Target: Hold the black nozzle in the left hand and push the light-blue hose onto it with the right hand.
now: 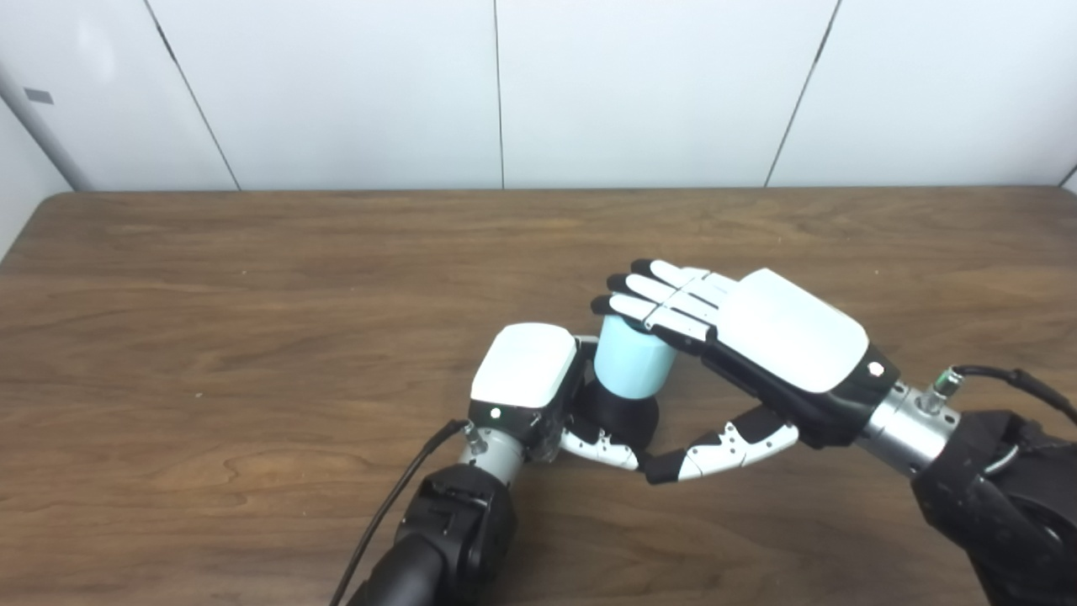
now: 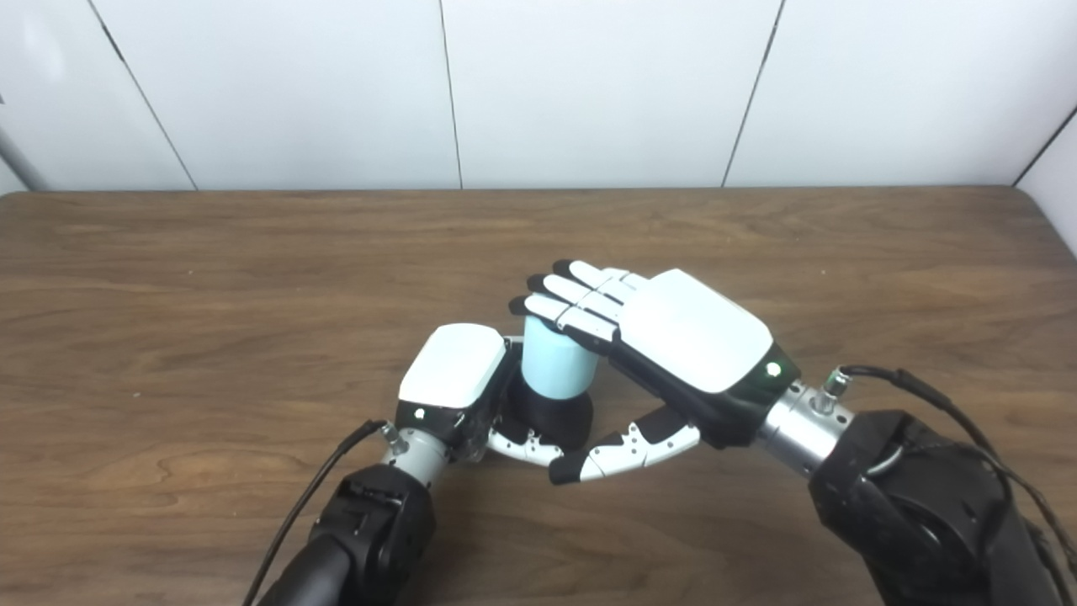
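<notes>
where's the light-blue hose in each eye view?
Left eye view: light-blue hose right of centre, standing on the black nozzle.
Right eye view: just right of centre, same stack.
Shared landmark: the right hand lies flat across the hose's top.

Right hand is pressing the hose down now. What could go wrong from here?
The right hand lies flat across the light-blue hose, fingers not wrapped, so it may slip off sideways. The left hand holds the black nozzle low; an off-centre push could tilt it out. The right thumb might snag the left hand's fingers.
</notes>
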